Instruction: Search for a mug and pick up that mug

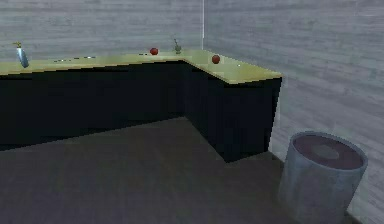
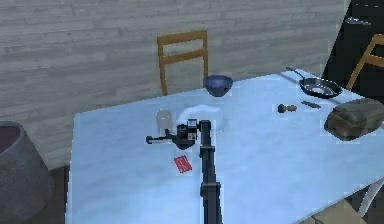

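In the arm side view a pale blue table (image 2: 120, 150) stretches across the picture. The dark arm bar (image 2: 208, 180) rises from the bottom edge over it. At its far end is the gripper (image 2: 158, 139), with two white marked squares beside it. A small pale cup-shaped thing (image 2: 164, 120) stands on the table right at the gripper. I cannot tell whether the gripper holds anything, or whether it touches that pale thing. A dark blue bowl (image 2: 218, 85) sits near the table's far edge.
On the table lie a small red card (image 2: 181, 164), a dark pan (image 2: 320, 87) and a brown lump (image 2: 352, 118). A wooden chair (image 2: 183, 55) stands behind it and a grey bin (image 2: 20, 170) at the left. Ahead are an L-shaped dark counter (image 1: 230, 110) carrying two red round things (image 1: 215, 59) and a grey bin (image 1: 322, 175).
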Controlling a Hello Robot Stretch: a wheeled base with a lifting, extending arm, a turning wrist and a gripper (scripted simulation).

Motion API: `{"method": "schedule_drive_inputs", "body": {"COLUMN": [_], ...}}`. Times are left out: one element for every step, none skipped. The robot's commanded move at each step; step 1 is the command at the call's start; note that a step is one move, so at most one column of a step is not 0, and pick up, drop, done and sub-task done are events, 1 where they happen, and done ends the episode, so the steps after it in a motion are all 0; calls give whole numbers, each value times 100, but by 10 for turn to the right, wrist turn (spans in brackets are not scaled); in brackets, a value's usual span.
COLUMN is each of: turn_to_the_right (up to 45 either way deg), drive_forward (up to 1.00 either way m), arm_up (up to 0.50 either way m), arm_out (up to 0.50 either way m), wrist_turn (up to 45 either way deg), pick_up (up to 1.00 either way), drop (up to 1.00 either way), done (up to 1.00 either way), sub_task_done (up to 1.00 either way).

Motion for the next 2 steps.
{"method": "schedule_drive_inputs", "body": {"turn_to_the_right": [0,0], "drive_forward": [0,0], "arm_up": [10,0], "arm_out": [0,0], "wrist_turn": [0,0], "pick_up": [0,0], "drop": [0,0], "done": [0,100], "sub_task_done": [0,0]}}
